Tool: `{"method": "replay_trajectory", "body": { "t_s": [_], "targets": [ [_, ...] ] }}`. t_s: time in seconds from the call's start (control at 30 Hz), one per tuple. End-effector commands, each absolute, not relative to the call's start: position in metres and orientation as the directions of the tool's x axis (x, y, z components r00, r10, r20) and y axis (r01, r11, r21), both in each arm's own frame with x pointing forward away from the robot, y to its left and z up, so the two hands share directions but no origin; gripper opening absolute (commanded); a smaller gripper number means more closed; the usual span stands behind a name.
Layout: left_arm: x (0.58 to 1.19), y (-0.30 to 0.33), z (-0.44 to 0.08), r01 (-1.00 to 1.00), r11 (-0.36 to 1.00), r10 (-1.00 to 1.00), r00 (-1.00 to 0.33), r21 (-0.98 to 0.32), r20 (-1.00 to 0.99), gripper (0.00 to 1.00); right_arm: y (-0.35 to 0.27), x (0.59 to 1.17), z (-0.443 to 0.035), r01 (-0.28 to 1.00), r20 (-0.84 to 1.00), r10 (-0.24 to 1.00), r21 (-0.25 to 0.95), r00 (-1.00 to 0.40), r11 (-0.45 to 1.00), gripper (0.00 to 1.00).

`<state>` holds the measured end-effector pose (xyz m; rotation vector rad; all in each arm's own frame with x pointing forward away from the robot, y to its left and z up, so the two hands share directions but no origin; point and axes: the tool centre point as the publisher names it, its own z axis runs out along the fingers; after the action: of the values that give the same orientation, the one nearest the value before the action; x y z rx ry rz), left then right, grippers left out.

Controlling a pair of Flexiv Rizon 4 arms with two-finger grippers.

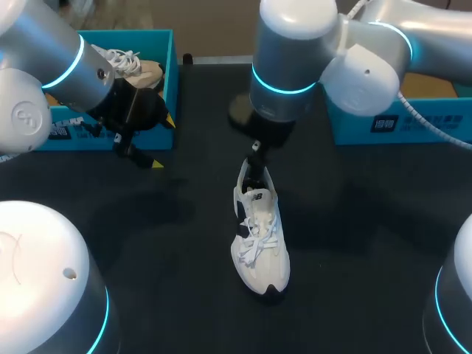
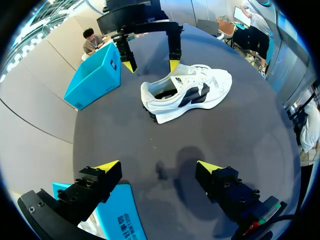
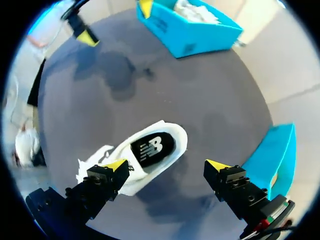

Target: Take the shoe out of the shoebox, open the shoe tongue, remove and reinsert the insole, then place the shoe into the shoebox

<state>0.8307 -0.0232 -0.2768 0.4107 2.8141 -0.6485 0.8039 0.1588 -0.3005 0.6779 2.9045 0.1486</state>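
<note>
White sneaker at worktop centre, right jaws spread above its heel, left jaws spread by teal shoebox at 10 o'clock.

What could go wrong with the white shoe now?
1. The white shoe stands free on the table, and the left gripper is off by the blue shoebox. A tug may tip or drag the shoe.
2. The open right gripper hangs over the heel and could pinch the collar rather than the insole.
3. The loose laces might snag a finger.
</note>
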Motion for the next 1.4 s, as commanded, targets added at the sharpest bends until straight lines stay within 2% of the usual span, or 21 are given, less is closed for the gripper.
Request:
{"method": "replay_trajectory", "body": {
  "t_s": [0.03,0.57,0.63,0.8,0.87,0.9,1.03,1.07,1.27,1.33,1.4],
  "targets": [
    [0.83,-0.023,-0.277,0.318,0.864,0.219,-0.936,-0.39,-0.277,1.0,0.173,0.819,-0.312,0.241,-0.173,0.243,0.036,-0.954,0.97,1.0],
    [0.83,-0.023,-0.277,0.318,0.864,0.219,-0.936,-0.39,-0.277,1.0,0.179,0.854,-0.345,0.138,-0.237,0.138,0.016,-0.962,0.99,1.0],
    [0.83,-0.023,-0.277,0.318,0.864,0.219,-0.936,-0.39,-0.277,1.0,0.178,0.855,-0.348,0.123,-0.249,0.123,0.017,-0.961,0.992,0.84],
    [0.83,-0.023,-0.277,0.318,0.864,0.219,-0.936,-0.39,-0.277,1.0,0.175,0.856,-0.356,0.105,-0.253,0.104,0.008,-0.962,0.994,0.69],
    [0.83,-0.023,-0.277,0.318,0.864,0.219,-0.936,-0.39,-0.277,1.0,0.173,0.856,-0.358,0.087,-0.243,0.085,0.002,-0.966,0.996,0.58],
    [0.83,-0.023,-0.277,0.318,0.864,0.219,-0.936,-0.39,-0.277,1.0,0.174,0.856,-0.36,0.078,-0.24,0.075,-0.002,-0.968,0.997,0.57],
    [0.83,-0.023,-0.277,0.318,0.864,0.219,-0.936,-0.39,-0.277,1.0,0.176,0.856,-0.367,0.054,-0.235,0.05,-0.009,-0.971,0.999,0.69],
    [0.83,-0.023,-0.277,0.318,0.864,0.219,-0.936,-0.39,-0.277,1.0,0.176,0.857,-0.368,0.054,-0.233,0.051,-0.006,-0.971,0.999,0.69],
    [0.83,-0.023,-0.277,0.318,0.864,0.219,-0.936,-0.39,-0.277,1.0,0.175,0.857,-0.377,0.046,-0.209,0.043,-0.008,-0.977,0.999,0.59],
    [0.83,-0.023,-0.277,0.318,0.864,0.219,-0.936,-0.39,-0.277,1.0,0.176,0.857,-0.378,0.034,-0.204,0.03,-0.015,-0.979,0.999,0.51],
    [0.83,-0.023,-0.277,0.318,0.864,0.219,-0.936,-0.39,-0.277,1.0,0.177,0.857,-0.379,0.033,-0.201,0.029,-0.016,-0.979,0.999,0.51]
  ]
}}
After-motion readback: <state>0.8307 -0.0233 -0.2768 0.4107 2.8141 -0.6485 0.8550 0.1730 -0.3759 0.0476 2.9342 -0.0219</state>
